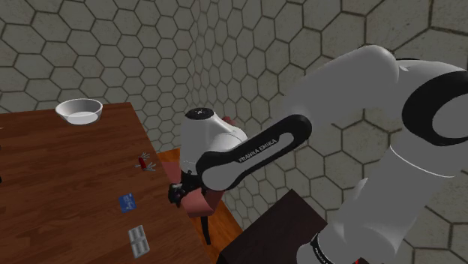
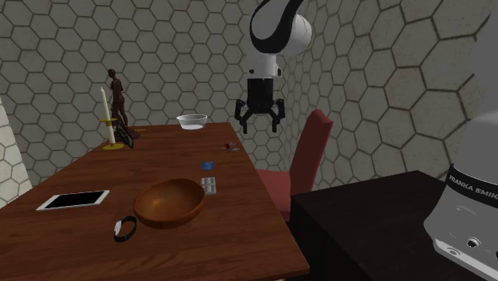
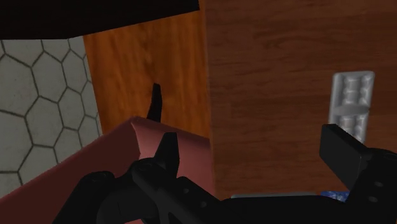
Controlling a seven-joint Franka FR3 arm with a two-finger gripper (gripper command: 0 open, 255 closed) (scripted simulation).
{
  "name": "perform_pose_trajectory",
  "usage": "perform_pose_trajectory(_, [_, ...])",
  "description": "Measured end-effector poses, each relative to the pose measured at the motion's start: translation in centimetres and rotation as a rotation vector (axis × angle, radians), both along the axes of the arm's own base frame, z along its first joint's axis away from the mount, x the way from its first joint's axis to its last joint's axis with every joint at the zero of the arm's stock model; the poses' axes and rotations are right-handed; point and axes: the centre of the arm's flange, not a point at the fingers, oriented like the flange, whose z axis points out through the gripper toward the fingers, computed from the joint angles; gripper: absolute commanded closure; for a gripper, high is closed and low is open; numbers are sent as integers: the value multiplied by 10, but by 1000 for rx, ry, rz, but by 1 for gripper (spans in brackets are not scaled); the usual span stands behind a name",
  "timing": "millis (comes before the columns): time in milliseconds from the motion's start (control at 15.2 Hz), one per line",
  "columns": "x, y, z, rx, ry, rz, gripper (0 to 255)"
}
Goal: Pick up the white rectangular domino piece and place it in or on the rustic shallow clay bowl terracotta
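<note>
Your fingers (image 3: pixel 167 151) stand wide apart with nothing between them. The gripper (image 2: pixel 259 120) hangs high, about over the far right edge of the bench (image 2: pixel 96 172) and the red chair (image 2: pixel 313 148) beside it.

The white domino (image 2: pixel 209 186) lies flat on the bench, well apart from the gripper. In the second exterior view it is nearer, lower and to the left. Seen from the wrist, it sits outside the gap, beyond the finger on the bench side, not the chair side. Its long axis runs near to far along the bench, roughly crosswise to the line between your fingers. I judge you could close across its short width with little wrist turning. What you need first is to shift in over the bench toward it, then come down.

The reddish-brown shallow bowl (image 2: pixel 171 217) sits just left of the domino, near but not touching, and looks empty. A pale bowl (image 2: pixel 192 125) at the far end also looks empty. A small blue item (image 2: pixel 207 165) lies just beyond the domino, on your likely path, so mind it.
</note>
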Motion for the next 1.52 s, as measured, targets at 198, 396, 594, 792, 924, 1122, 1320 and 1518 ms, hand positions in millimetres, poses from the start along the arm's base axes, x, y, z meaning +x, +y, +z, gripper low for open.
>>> perform_pose_trajectory(198, [9, 27, -24, 1, -4, 0, 0])
perform_pose_trajectory(396, [21, 55, -54, 3, -9, -1, 0])
perform_pose_trajectory(594, [32, 83, -77, 4, -14, -1, 0])
perform_pose_trajectory(792, [42, 110, -107, 5, -19, -2, 0])
perform_pose_trajectory(924, [50, 133, -122, 5, -23, -1, 0])
perform_pose_trajectory(1122, [61, 156, -147, 5, -27, -2, 0])
perform_pose_trajectory(1320, [64, 161, -163, 5, -28, -2, 0])
perform_pose_trajectory(1518, [65, 162, -177, 5, -28, -2, 0])
